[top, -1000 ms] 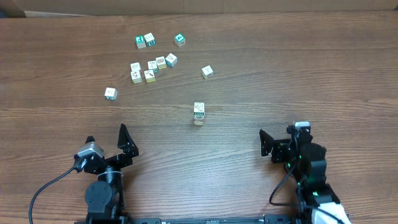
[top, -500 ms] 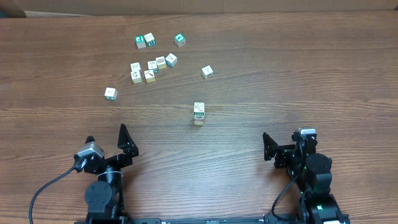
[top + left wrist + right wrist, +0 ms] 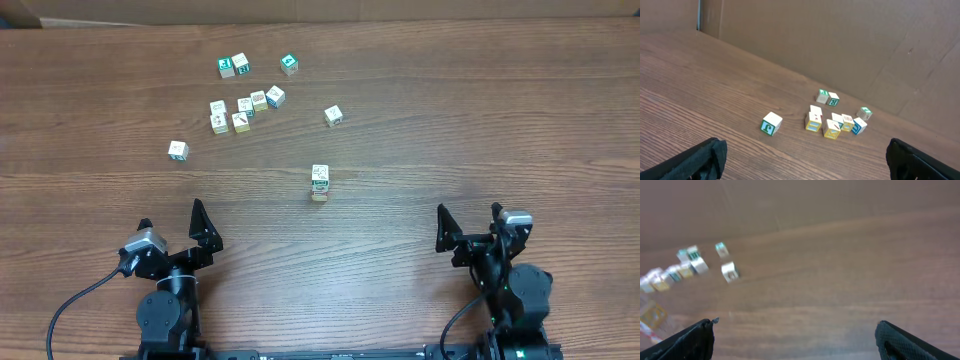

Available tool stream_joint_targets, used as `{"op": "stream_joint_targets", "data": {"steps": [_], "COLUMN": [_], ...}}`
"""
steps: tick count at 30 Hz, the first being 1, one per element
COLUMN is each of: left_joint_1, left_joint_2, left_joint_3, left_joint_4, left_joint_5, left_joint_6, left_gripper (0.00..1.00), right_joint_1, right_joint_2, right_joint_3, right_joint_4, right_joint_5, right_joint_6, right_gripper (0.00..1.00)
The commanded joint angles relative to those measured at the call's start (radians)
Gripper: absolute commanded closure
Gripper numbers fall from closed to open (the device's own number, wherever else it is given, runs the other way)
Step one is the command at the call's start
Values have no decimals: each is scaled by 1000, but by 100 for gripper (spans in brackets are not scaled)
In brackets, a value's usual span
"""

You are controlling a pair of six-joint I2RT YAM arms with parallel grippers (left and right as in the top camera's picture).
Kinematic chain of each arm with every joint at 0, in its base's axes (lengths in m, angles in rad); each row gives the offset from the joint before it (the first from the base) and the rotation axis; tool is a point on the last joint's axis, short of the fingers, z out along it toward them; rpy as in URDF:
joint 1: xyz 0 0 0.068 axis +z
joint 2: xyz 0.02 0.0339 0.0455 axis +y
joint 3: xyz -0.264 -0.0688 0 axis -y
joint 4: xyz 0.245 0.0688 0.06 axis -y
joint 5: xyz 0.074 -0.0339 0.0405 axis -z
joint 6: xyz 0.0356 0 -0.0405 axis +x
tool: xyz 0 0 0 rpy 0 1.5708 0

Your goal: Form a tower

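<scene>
The tower point(image 3: 320, 183) is a short, one-cube-wide column of cream cubes standing near the table's middle. In the blurred right wrist view it shows only as a yellowish blur at the left edge point(image 3: 652, 315). My left gripper point(image 3: 172, 216) is open at the near left and holds nothing; in its own view point(image 3: 802, 167) the fingers frame the cluster of loose cubes. My right gripper point(image 3: 468, 214) is open and empty at the near right, well to the right of the tower and nearer the front; its jaws point(image 3: 795, 342) stand wide apart over bare wood.
Several loose cubes lie at the far left in a cluster point(image 3: 245, 108) point(image 3: 832, 123). A pair point(image 3: 233, 66), a teal cube point(image 3: 289, 64), a single cube point(image 3: 333, 115) and another cube point(image 3: 178, 150) point(image 3: 771, 123) lie apart. A brown cardboard wall point(image 3: 840, 40) stands behind the table.
My right arm has risen and shifted slightly right, away from the tower, its gripper staying open. The left arm and the cubes have not moved.
</scene>
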Motion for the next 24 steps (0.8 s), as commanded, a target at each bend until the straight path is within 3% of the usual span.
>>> {"op": "stream_joint_targets", "data": {"steps": [1,6,24], "left_joint_1": [5,5,5], "left_joint_2": [-11,-11,-11], "left_joint_3": [-3,-4,-3], "left_joint_4": [1,1,1], "left_joint_5": [4,4,4], "left_joint_6": [30,30,31], "left_gripper": [0,0,1], "right_joint_1": [-6,-6,-6], "right_joint_2": [-91,-172,-171], "right_joint_3": [-10,-10,-10], "right_joint_4": [6,6,9], "right_joint_5": [-9,-8,-8], "right_joint_6": [18,18,17], "right_gripper": [0,0,0]}}
